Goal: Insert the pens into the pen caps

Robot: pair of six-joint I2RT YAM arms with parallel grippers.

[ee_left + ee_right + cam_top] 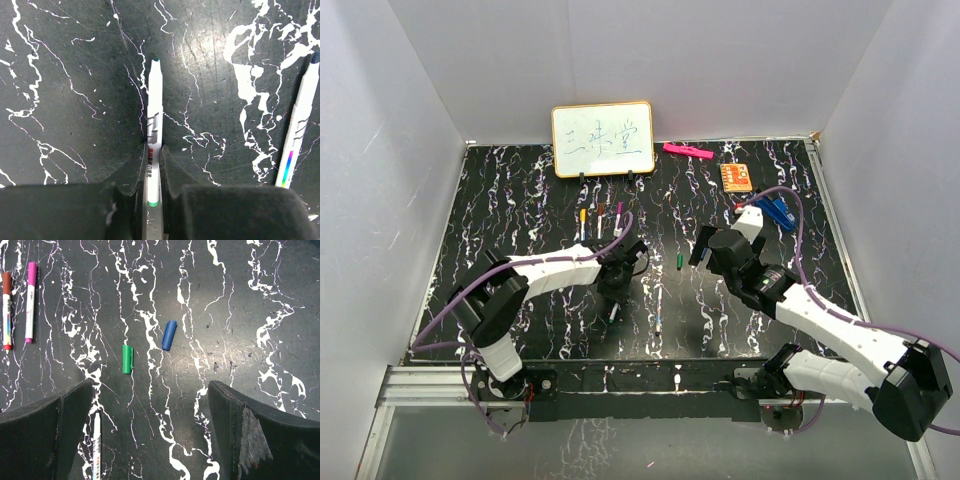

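Top view: the left gripper [616,288] is low over the desk [500,230], with the right gripper [703,250] at its 3 o'clock.

Left wrist: that gripper is clenched on the green-tipped pen [154,115]. A blue-tipped pen [300,125] lies at 3 o'clock.

Right wrist: this gripper is spread wide and holds nothing. The green cap [128,359] and blue cap [169,335] lie at 12 o'clock.

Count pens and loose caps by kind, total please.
Pens: 5 - yellow pen, red-brown pen, magenta pen, green pen (in the left pincer), blue pen
Loose caps: 2 - green cap, blue cap
Total: 7
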